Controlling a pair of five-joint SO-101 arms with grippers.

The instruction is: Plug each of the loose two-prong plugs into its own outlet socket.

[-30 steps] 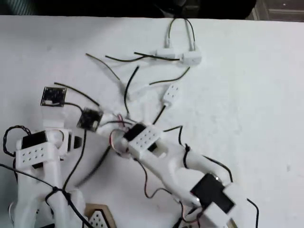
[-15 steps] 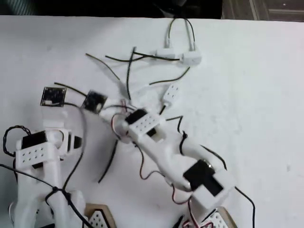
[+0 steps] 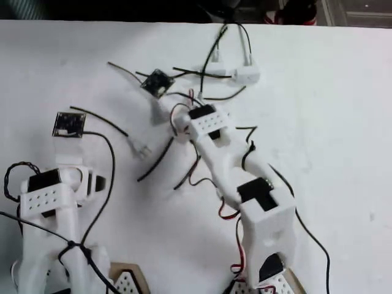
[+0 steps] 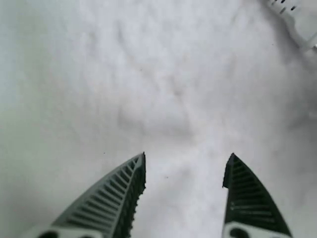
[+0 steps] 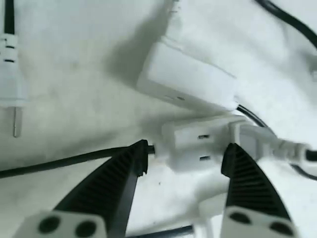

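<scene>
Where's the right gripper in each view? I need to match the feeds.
High view: the right gripper sits beneath its camera board, among black cords toward the far edge of the table.
Right wrist view: the right gripper is open, straddling a white outlet socket.
Left wrist view: those fingers are the left gripper, open over the table.
Shared landmark: the white table.

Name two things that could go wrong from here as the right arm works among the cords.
The right gripper is open over an outlet socket; closing could shove it aside rather than grip it. A black cord runs past one fingertip and might get pinched or dragged along.
</scene>
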